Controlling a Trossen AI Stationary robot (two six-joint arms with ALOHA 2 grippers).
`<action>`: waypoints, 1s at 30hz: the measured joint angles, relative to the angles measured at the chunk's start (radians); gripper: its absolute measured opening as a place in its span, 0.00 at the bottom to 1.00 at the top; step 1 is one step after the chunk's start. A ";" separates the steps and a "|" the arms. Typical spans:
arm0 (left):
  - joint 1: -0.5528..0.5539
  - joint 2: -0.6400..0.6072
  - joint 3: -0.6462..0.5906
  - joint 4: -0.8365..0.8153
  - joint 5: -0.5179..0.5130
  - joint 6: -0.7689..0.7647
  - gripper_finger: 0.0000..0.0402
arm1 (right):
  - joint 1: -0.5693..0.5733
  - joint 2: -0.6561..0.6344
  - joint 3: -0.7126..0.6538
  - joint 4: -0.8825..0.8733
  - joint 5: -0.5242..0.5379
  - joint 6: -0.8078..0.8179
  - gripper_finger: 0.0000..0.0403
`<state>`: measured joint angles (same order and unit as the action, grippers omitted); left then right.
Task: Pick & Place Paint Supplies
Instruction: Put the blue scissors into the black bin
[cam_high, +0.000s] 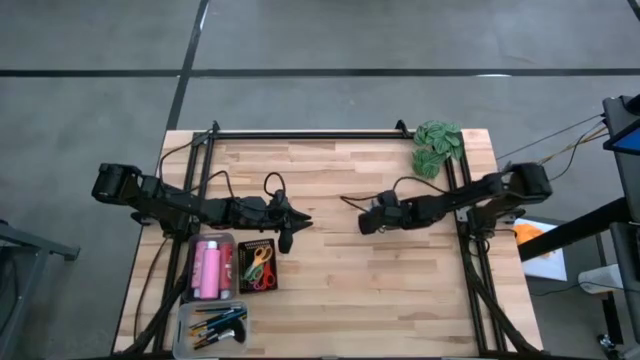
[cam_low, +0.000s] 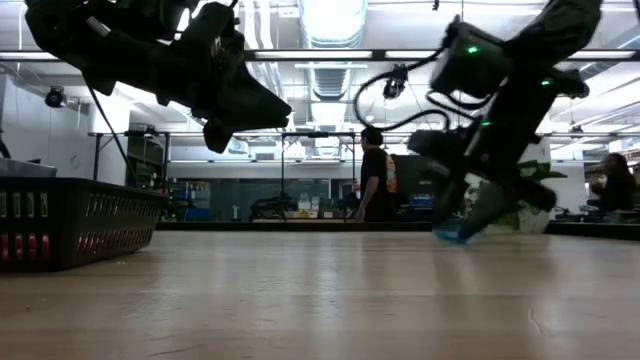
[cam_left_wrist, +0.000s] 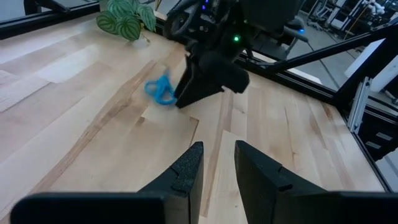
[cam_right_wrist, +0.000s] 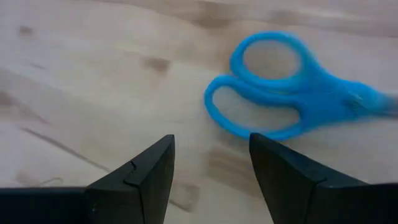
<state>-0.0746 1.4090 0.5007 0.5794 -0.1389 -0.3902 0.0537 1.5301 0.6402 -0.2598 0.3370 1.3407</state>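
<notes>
The right gripper (cam_right_wrist: 208, 168), fingers apart and empty, hovers low just beside the blue scissors (cam_right_wrist: 292, 93) mid-table.

Grey concrete floor (cam_high: 400, 40), ceiling strip lights (cam_low: 330, 20)

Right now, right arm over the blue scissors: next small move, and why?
Probably ease the right gripper forward and down so its open fingers straddle the blue scissors handles, then close. The scissors lie flat on the table just ahead of the fingertips, not between them. The left gripper hovers empty.
</notes>
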 joint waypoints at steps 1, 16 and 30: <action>0.000 0.000 0.000 -0.002 0.000 0.000 0.23 | -0.001 0.027 0.012 0.023 -0.017 -0.009 0.52; 0.000 0.000 0.000 -0.009 0.000 0.000 0.23 | 0.000 0.296 0.336 -0.021 -0.044 -0.233 0.52; 0.000 0.000 0.000 -0.017 0.000 -0.001 0.23 | -0.055 0.285 0.490 -0.209 -0.006 -0.384 0.52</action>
<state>-0.0746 1.4094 0.5011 0.5621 -0.1387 -0.3908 -0.0008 1.8153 1.1303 -0.4686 0.3313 0.9569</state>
